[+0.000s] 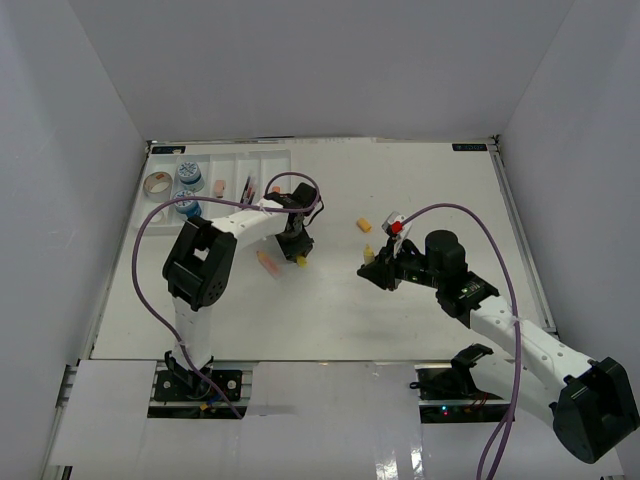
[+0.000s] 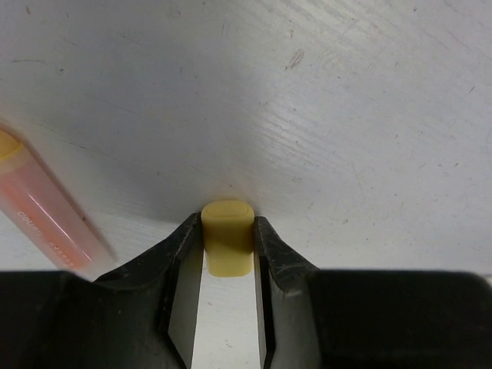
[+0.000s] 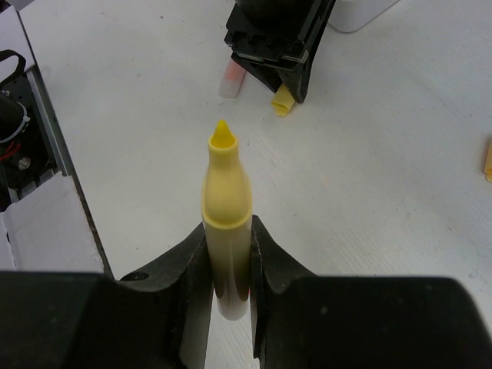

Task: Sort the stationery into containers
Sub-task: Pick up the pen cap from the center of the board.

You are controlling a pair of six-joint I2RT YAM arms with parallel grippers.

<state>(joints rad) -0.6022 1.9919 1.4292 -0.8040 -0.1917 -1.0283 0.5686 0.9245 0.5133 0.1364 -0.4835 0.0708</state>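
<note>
Yellow cap-like piece [image 2: 227, 244] sits pinched in the left gripper [image 2: 227, 227] near the white tray [image 1: 265, 165], while the right gripper [image 3: 228, 231], farther from that tray, clamps an uncapped yellow marker [image 3: 225, 181].

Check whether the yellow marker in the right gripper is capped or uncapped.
Uncapped: the yellow plastic marker shows a bare wedge tip beyond the right gripper.

Nothing legible anywhere: faint print runs along the barrel of an orange highlighter [image 2: 46, 211], too blurred to read, while two dark stickers [image 1: 168, 149] [image 1: 468, 147] at the far edge of the table [image 1: 430, 300] carry lettering too small to make out.
</note>
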